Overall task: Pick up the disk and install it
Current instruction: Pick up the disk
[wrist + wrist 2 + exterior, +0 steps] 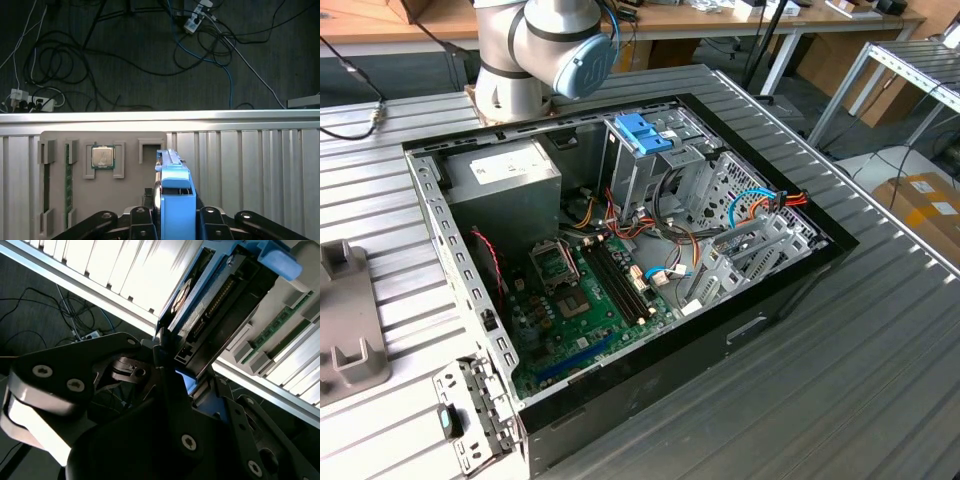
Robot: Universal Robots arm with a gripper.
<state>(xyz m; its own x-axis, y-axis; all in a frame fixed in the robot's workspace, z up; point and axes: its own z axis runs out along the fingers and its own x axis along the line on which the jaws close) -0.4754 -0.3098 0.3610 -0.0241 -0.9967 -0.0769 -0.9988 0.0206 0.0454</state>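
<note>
In both wrist views my gripper [175, 222] is shut on the disk [172, 192], which stands on edge between the dark fingers [142, 220]. The disk has a dark metal body with a connector row [220, 300], and a bright blue plastic end tab [277, 260]. It sits over the edge of a grey parts fixture [130, 185] on a slatted metal table. I cannot tell whether it touches the fixture. The open computer case [790, 290] lies in the middle of the exterior view, with its tall metal drive cage [650, 170] at the back.
The fixture also holds a processor chip [102, 156] and a green memory stick [67, 180]. Inside the case are the motherboard [580, 290], the power supply [505, 180] and loose cables [760, 205]. The arm's base [520, 60] stands behind the case. Cables lie on the floor [125, 55].
</note>
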